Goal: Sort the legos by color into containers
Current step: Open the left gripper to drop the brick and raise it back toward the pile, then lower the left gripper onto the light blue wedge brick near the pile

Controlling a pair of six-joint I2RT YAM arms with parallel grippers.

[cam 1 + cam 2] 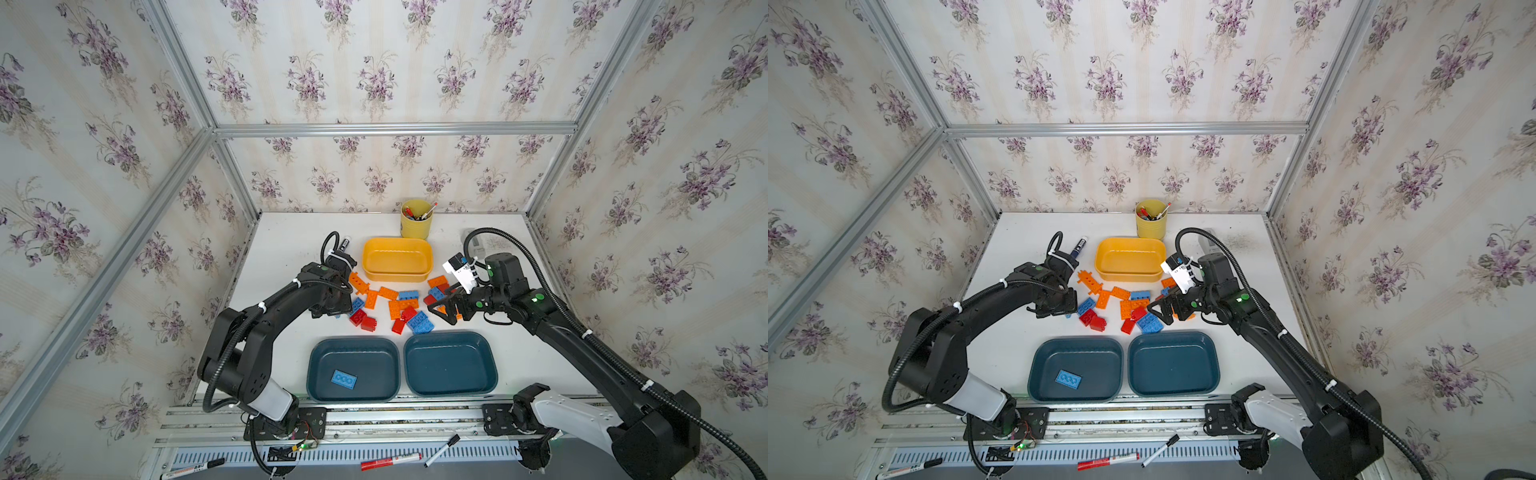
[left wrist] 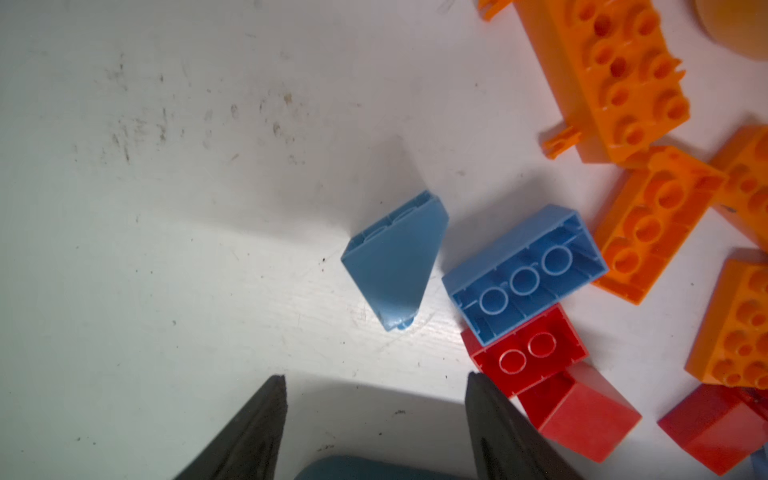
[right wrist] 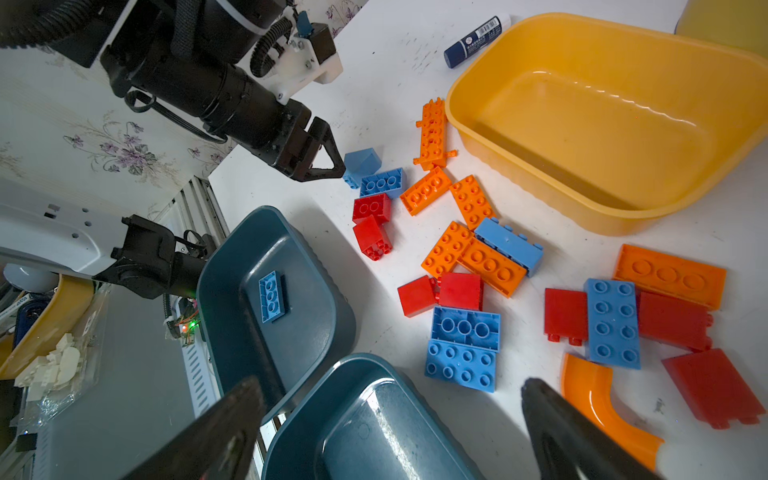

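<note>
1. The legos [image 1: 395, 305] lie in a loose heap in the middle of the worktop [image 1: 291, 245]. The yellow tub [image 1: 397, 259] is behind them and two teal tubs are in front.
2. The teal tubs sit side by side: the left tub [image 1: 365, 357] and the right tub [image 1: 451, 363]. A flat blue brick [image 1: 344, 379] lies in the left tub.
3. The left pincer [image 2: 375, 376] is low at the heap's left edge, its jaws partly open with nothing between them.
4. Just ahead of its tips, a sloped blue brick [image 2: 395, 257] lies on the worktop, clear of both jaws. Beside it an upturned blue brick [image 2: 525, 272] touches a red brick [image 2: 528, 353].
5. The right pincer [image 3: 388, 384] hangs at the heap's right edge, its jaws spread wide and holding nothing.
6. A curved orange piece [image 3: 598, 399] lies just beside one of its fingers. A long orange strip [image 3: 432, 133] lies just beside the yellow tub's wall.
7. A cup of pens [image 1: 416, 220] stands behind the yellow tub, and a marker [image 3: 478, 39] lies near that tub.
</note>
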